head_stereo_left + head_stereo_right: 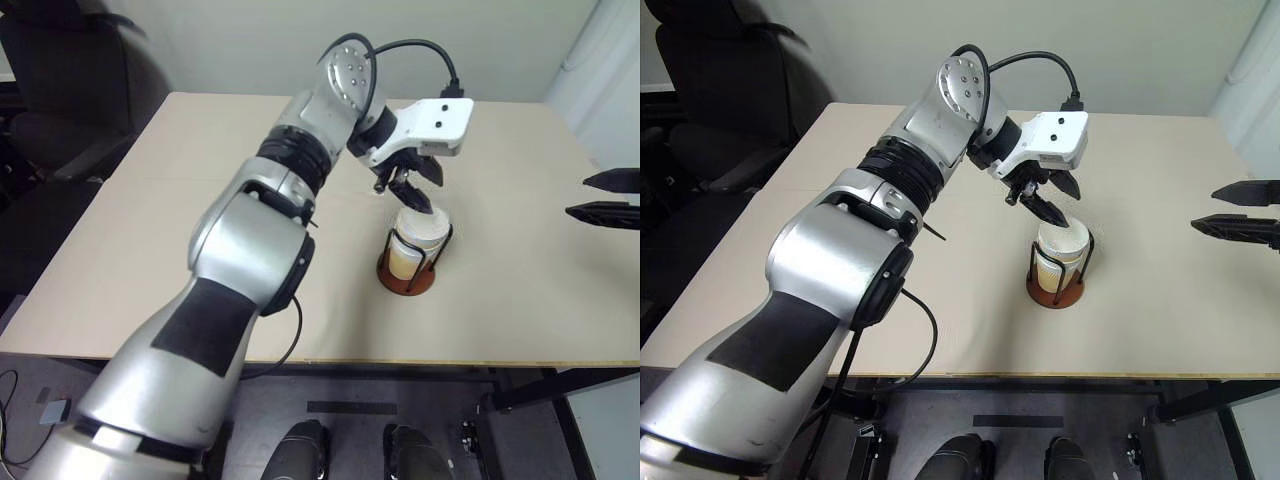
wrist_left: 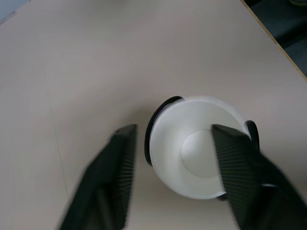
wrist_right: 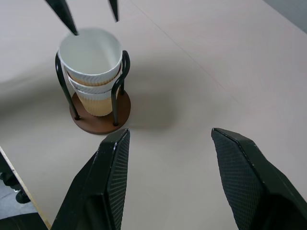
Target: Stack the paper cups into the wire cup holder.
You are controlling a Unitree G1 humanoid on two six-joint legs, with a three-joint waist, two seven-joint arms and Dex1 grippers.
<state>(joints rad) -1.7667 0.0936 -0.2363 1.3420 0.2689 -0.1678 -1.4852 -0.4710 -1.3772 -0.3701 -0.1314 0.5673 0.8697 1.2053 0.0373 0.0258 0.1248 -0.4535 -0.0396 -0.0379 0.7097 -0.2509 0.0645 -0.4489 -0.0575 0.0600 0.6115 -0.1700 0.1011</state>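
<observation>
Left gripper (image 1: 1052, 203) is hanging right over the stack of paper cups (image 3: 92, 67), fingers spread apart with nothing pinched between them. From the wrist camera one finger (image 2: 120, 167) sits outside the top cup's white rim and the other crosses over the rim on the far side, but I can't tell if either one actually touches the paper.

Cups are nested one inside another in the wire cup holder (image 3: 117, 79). The black wire loops come up around the stack, and the round reddish-brown base (image 3: 125, 108) sits flat on the bench (image 1: 200, 200). You can see the white rims of the lower cups stepping down under the top one, with a bit of tan showing at the bottom of the stack.

Right gripper (image 1: 603, 196) is well off to the holder's right side, up in the air, pointing roughly toward the holder. Its two black fingers stand wide apart, and it's empty too. In its own wrist camera the holder sits beyond the fingertips and off to the left, well apart from them.
</observation>
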